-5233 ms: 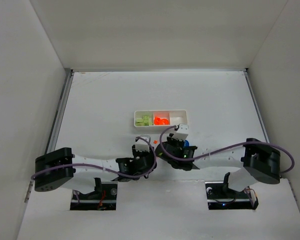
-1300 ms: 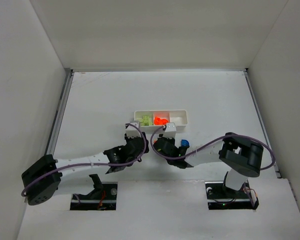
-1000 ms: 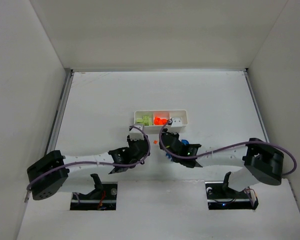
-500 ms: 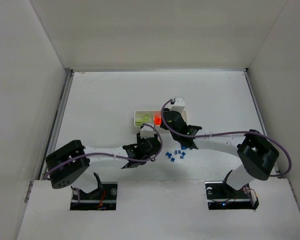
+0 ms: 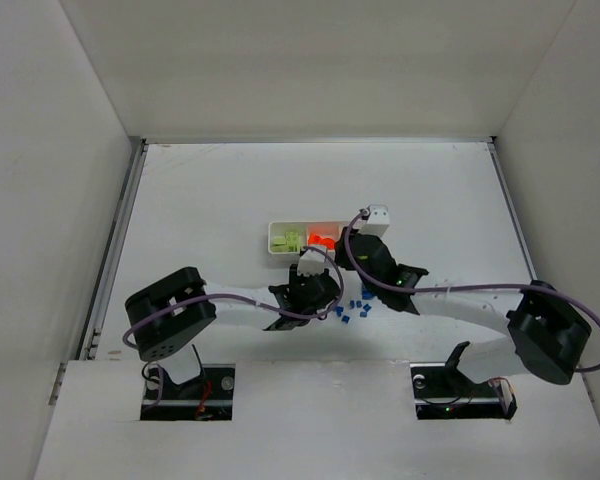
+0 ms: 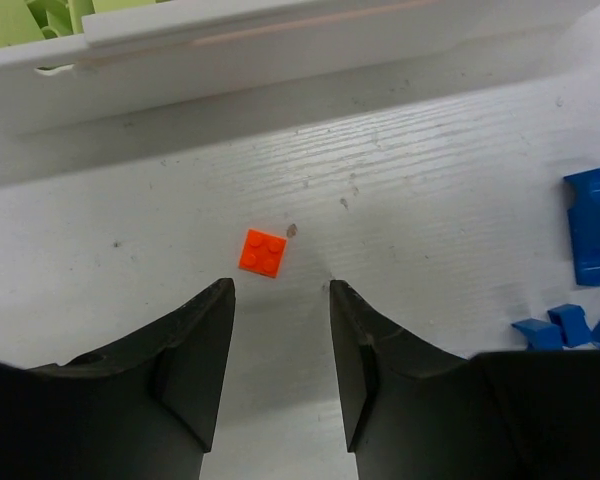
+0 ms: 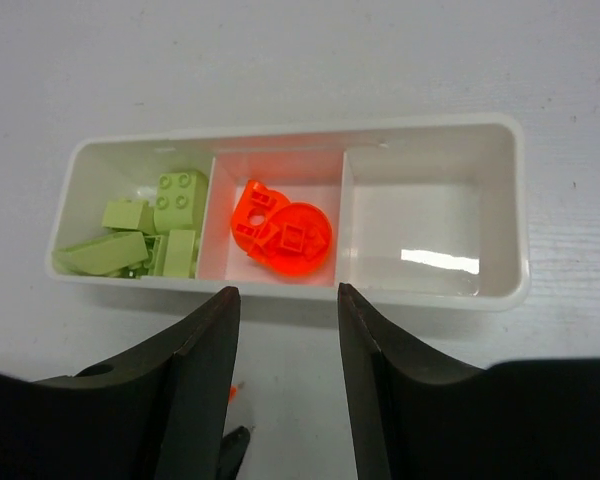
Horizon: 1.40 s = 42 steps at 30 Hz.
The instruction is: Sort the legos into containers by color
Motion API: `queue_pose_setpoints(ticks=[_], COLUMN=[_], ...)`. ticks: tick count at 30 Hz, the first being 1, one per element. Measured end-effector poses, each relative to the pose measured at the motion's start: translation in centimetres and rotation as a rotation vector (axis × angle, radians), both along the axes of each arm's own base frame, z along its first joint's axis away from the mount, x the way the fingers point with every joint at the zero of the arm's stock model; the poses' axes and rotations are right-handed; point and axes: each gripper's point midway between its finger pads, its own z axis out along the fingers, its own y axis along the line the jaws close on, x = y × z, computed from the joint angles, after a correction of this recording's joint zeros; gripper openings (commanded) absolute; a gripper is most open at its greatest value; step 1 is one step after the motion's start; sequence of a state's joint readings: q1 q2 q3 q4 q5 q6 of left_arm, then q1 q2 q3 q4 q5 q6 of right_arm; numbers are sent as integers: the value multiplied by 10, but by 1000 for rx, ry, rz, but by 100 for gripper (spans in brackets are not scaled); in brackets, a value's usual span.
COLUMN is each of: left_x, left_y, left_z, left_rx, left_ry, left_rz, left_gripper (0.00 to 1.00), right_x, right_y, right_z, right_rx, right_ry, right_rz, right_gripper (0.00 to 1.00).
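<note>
Hovering parted and empty, the left tool (image 6: 280, 290) lines up on a tiny orange square plastic brick (image 6: 262, 252) just beside the long white three-compartment plastic tray (image 7: 430, 297); next it likely needs to drop and close on it. The right wrist view, past the open, empty right tool (image 7: 285, 292), shows orange pieces (image 7: 285, 240) in the tray's middle compartment.

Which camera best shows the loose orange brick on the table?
The left wrist view: the orange brick lies flat, studs up, just ahead of the open left gripper. The right wrist view catches only an orange sliver; from above I cannot make it out.
</note>
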<state>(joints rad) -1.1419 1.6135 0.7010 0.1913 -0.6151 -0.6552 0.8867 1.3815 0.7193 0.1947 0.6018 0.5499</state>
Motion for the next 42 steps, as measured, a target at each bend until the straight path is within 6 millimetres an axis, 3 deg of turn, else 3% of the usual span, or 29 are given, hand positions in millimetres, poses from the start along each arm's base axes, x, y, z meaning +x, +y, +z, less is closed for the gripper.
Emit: queue_pose_setpoints(ticks=[8,21,32,35,42], left_x=[8,17,14,6,10], left_y=[5,5,3,5,1], left_z=[-6,-7,-3,9,71], left_rx=[57,74,64,37,-129], left_ry=[-18,-29,-32,-40,-104], left_rz=[10,12,0,-13,-3], left_gripper=[38,20,13,13,13], right_x=[-14,-17,-18,-19,-20], right_y=[-16,-19,-30,-39,-53], right_z=[-9,-14,0,3,16], right_rx=[18,33,74,91,145], right_ry=[7,5,-25,-36,-63], right_rz=[-9,-12,-27,-41,-71], right_gripper=[49,49,50,51,52])
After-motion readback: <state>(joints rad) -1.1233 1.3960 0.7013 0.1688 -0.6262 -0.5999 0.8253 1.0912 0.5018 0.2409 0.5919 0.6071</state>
